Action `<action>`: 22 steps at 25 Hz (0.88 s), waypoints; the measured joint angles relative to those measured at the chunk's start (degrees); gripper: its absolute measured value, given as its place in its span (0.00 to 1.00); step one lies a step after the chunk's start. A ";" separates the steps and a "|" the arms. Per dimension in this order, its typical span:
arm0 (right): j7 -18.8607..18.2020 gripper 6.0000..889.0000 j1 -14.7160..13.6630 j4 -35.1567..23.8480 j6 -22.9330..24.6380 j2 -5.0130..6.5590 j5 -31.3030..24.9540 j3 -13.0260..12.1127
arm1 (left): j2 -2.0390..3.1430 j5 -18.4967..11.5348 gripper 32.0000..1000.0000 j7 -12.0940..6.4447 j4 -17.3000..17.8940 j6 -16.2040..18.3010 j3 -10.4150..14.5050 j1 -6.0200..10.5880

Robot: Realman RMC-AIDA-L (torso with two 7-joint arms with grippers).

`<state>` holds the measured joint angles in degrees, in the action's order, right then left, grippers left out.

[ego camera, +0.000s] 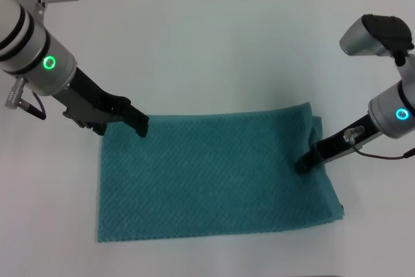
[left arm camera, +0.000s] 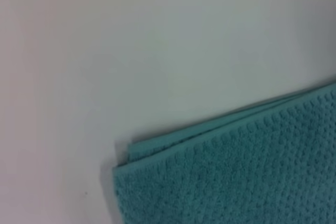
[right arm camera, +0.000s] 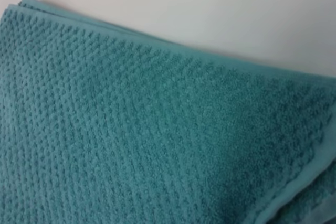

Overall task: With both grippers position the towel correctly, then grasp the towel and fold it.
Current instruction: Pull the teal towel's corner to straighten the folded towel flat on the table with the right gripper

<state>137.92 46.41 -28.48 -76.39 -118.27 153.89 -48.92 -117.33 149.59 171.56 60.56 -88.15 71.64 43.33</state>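
Observation:
The teal waffle-weave towel [ego camera: 214,176] lies flat and doubled on the white table, nearly rectangular, its long sides running left to right. My left gripper [ego camera: 140,125] hovers over the towel's far left corner, its black tip clear of the cloth. My right gripper [ego camera: 303,163] presses down on the towel near its right edge. The left wrist view shows a layered corner of the towel [left arm camera: 231,177] on the table. Towel [right arm camera: 147,124] fills the right wrist view, with a folded edge along one side. No fingers show in either wrist view.
The white table [ego camera: 214,50] spreads around the towel on all sides. Its far edge meets a wall at the top of the head view. A dark cable [ego camera: 382,154] hangs by the right arm.

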 joint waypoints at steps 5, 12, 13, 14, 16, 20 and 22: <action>0.33 0.40 0.00 -1.20 -0.51 0.05 -0.01 0.06 | 0.00 0.00 0.89 0.00 0.00 0.00 -0.01 0.00; 1.98 0.74 0.00 -2.94 -2.11 0.06 0.47 -0.21 | 0.00 0.00 0.89 0.00 0.00 0.00 -0.01 -0.06; 2.20 0.79 0.00 -2.98 -2.21 0.06 0.61 -0.23 | 0.00 0.00 0.89 0.00 0.00 0.00 -0.01 -0.06; 2.46 0.83 0.00 -3.00 -2.31 0.06 0.82 -0.26 | 0.00 0.00 0.89 0.00 0.00 0.00 -0.01 -0.07; 2.79 0.86 0.00 -3.02 -2.49 0.06 1.17 -0.29 | 0.00 0.00 0.89 0.00 0.00 0.00 -0.01 -0.08; 3.56 0.91 0.00 -3.18 -3.43 0.07 1.72 -0.30 | 0.00 0.00 0.89 0.00 0.00 0.00 -0.01 -0.09; 4.26 0.93 0.00 -4.28 -4.10 0.10 2.58 -0.31 | 0.00 0.00 0.89 0.00 0.00 0.00 -0.01 -0.09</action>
<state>142.18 46.41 -32.75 -80.50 -118.17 156.48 -49.22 -117.33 149.59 171.56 60.56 -88.15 71.63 43.24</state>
